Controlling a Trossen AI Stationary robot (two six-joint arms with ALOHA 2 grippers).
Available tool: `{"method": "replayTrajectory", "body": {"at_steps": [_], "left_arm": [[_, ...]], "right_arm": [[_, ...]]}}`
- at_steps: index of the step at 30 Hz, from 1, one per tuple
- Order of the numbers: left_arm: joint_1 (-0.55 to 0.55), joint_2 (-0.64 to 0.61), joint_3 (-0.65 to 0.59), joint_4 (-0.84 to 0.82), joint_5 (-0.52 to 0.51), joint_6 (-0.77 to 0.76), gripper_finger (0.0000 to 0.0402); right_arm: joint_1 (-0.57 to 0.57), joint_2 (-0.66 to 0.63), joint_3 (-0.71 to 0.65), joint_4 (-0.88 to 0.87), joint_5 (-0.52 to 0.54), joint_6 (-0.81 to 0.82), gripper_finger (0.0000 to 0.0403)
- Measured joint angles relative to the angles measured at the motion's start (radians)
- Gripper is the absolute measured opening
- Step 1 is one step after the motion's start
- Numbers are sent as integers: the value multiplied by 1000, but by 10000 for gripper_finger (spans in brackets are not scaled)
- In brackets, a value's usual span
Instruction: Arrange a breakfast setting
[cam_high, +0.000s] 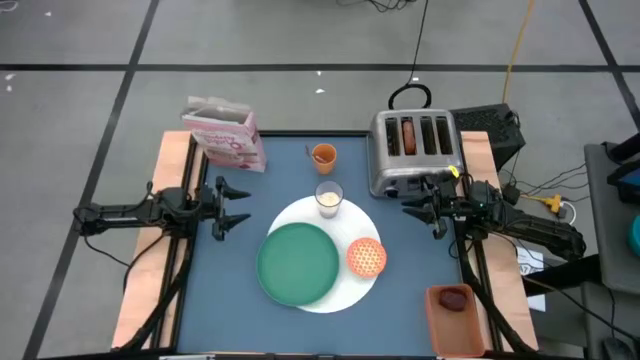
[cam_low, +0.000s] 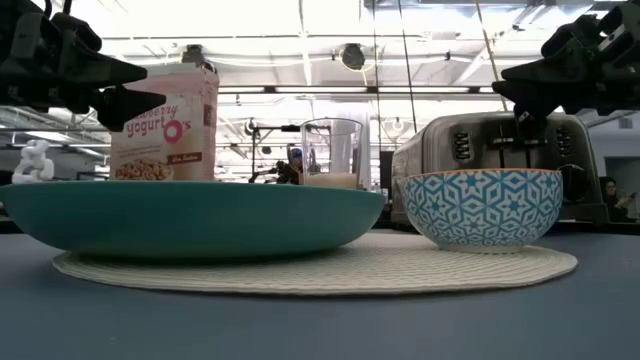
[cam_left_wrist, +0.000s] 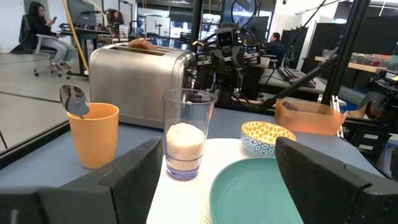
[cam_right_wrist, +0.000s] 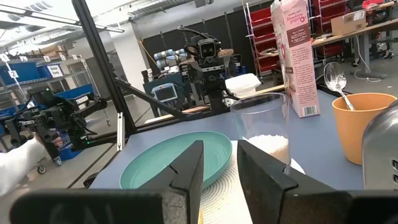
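What looks like rice is seen low in the glass (cam_high: 329, 197) from above, beside the orange cup (cam_high: 323, 154) with what seems a metal spoon (cam_left_wrist: 74, 100) in the left wrist view, while the left gripper (cam_high: 234, 207) is spread and the right gripper (cam_high: 424, 208) narrowed, both empty.

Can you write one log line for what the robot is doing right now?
left gripper: open, hovering, empty | right gripper: narrow, empty, beside toaster | green plate: on mat
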Motion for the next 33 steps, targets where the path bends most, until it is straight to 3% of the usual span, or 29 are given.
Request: {"method": "replayTrajectory", "body": {"at_steps": [18, 25, 33], "left_arm": [[0, 0, -2, 31, -3, 10, 315], [0, 0, -2, 172, -4, 29, 315], [0, 0, -2, 411, -3, 172, 315]], "right_arm": [[0, 0, 0, 0, 0, 0, 93], [0, 0, 0, 0, 0, 0, 93], [0, 0, 0, 0, 0, -30, 93]]}}
